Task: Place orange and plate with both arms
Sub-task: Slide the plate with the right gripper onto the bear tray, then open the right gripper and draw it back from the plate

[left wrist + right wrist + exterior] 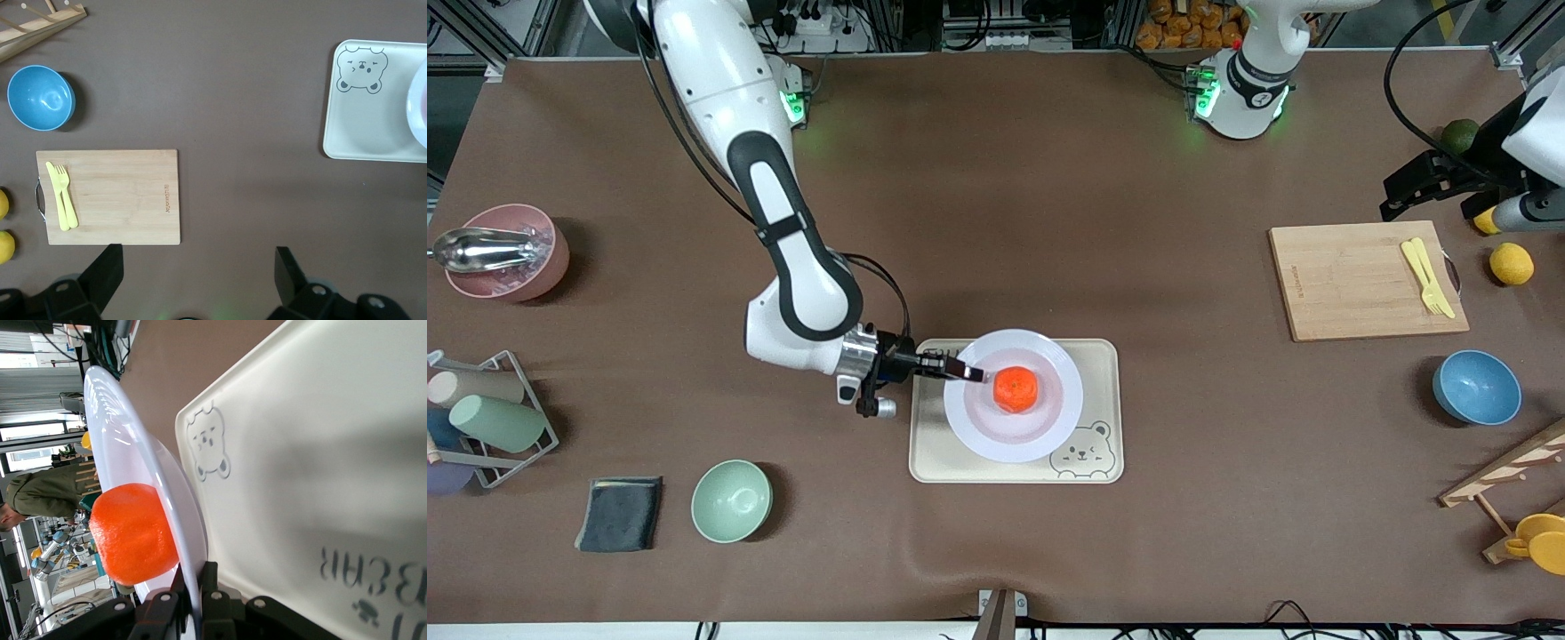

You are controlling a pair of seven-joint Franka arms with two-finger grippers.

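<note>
One orange [1016, 389] is seen resting near the middle of the plate [1049, 427], and the plate sits over the cream bear-print tray [1103, 356] at the centre of the tabletop [1049, 178]. The plate's rim, on the side toward the right arm's end, is pinched between the closed fingers of the right pincer [967, 371]; the thin rim is shown clamped there in the right wrist view, with the orange [132, 533] just beside the fingers. The step in hand is judged to be the setting down of the loaded plate. It would best be kept level and lowered slowly, since a round fruit can roll off a shallow dish. Neither thing has a long axis; the plate faces upward. Whether it already lies flat on the tray cannot be told. The left pincer [193, 273] is held spread and empty, waiting over bare tabletop beside the wooden cutting board [1360, 284].
</note>
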